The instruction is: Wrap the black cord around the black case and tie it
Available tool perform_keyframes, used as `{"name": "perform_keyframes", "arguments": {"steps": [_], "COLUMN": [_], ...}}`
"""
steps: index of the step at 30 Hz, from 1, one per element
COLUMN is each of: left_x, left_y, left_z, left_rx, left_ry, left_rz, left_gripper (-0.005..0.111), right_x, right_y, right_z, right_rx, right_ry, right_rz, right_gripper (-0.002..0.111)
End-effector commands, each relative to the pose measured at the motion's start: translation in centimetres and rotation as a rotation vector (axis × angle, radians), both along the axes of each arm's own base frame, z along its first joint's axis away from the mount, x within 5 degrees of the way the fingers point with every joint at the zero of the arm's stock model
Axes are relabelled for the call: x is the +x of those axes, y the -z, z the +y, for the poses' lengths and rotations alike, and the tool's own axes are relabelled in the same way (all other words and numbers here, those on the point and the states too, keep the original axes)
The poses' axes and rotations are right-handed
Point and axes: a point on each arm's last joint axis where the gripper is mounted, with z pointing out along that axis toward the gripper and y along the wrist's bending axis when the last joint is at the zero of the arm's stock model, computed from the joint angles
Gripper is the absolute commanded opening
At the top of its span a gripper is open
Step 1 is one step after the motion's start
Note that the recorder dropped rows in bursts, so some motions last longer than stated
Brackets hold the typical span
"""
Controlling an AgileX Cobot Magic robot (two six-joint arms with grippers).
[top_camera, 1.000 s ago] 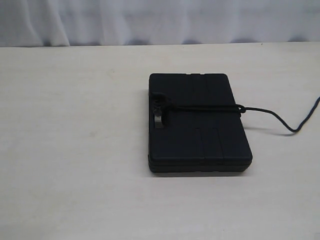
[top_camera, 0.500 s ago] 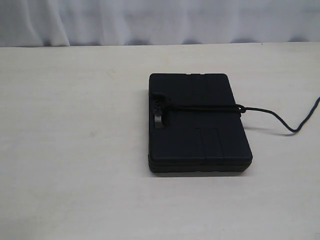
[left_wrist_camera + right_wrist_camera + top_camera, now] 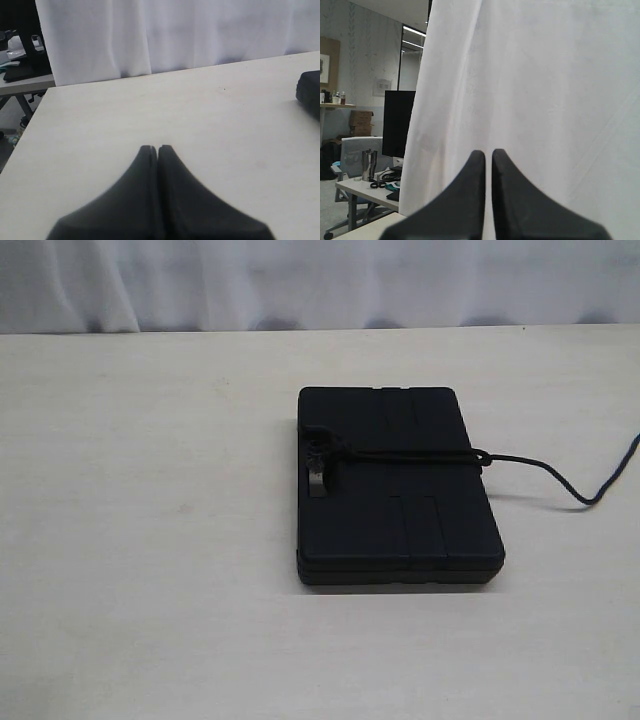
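Binding the shut black case (image 3: 400, 510): black cord (image 3: 420, 453), knotted on top.

No legible text, label, brand, number or sign anywhere.

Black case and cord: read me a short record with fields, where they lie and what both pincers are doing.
black case: flat on the table, near the middle
black cord: across the case's top, knot at one edge, free end trailing off onto the table
left pincer: shut, empty, away from the case
right pincer: shut, empty, facing the curtain
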Motion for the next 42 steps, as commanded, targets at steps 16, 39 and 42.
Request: {"name": "perform_keyframes", "arguments": {"steps": [16,39,42], "left_x": [-0.1,-0.1,-0.1], "left_y": [0.3,0.3,0.3], "left_z": [0.0,0.0,0.0], "left_rx": [-0.011,-0.011,-0.011], "left_ry": [-0.006,-0.006,-0.006], "left_rz": [0.027,0.027,0.027], "left_gripper": [0.000,0.000,0.000], "right_x": [0.0,0.1,0.0], "right_y": [0.2,0.2,1.9], "right_z": [0.0,0.0,-0.1], "right_rx": [-0.007,-0.009,0.002], "right_ry": [-0.001,-0.002,0.085], "right_rz": [0.004,0.008,-0.065], "right_gripper": [0.004,0.004,0.004]}}
